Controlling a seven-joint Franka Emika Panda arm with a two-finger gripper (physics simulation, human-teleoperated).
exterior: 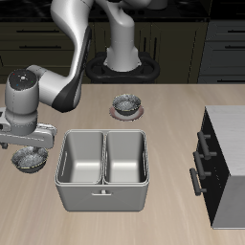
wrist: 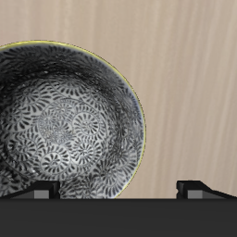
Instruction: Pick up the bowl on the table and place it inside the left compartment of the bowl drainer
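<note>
- The table [exterior: 172, 105] is carrying everything: a broad beige wood-grain top.
- The grey cabinet [exterior: 223, 163] with dark handles is standing near one side of the table, well apart from me.
- The bowl drainer [exterior: 103, 196] is sitting near the table's front edge, a grey metal basin with a middle wall splitting it into two wells; the left compartment [exterior: 125, 158] is lying on the same side of that wall as my pincer.
- My arm is reaching down beside the drainer, on the side away from the cabinet.
- The matching bowl on its pinkish-brown plate [exterior: 126, 104] is sitting farther back on the table, behind the drainer.
- The bowl [wrist: 57, 125] is lying on the table just beside the drainer's outer wall, directly under me; in the wrist view its speckled inside is filling much of the picture, with a thin yellowish rim.
- My pincer [exterior: 26, 146] is hanging right over the bowl, its two fingertips [wrist: 40, 193] showing wide apart, one over the bowl's rim and one over bare table, so I am holding it spread and pinching nothing.
</note>
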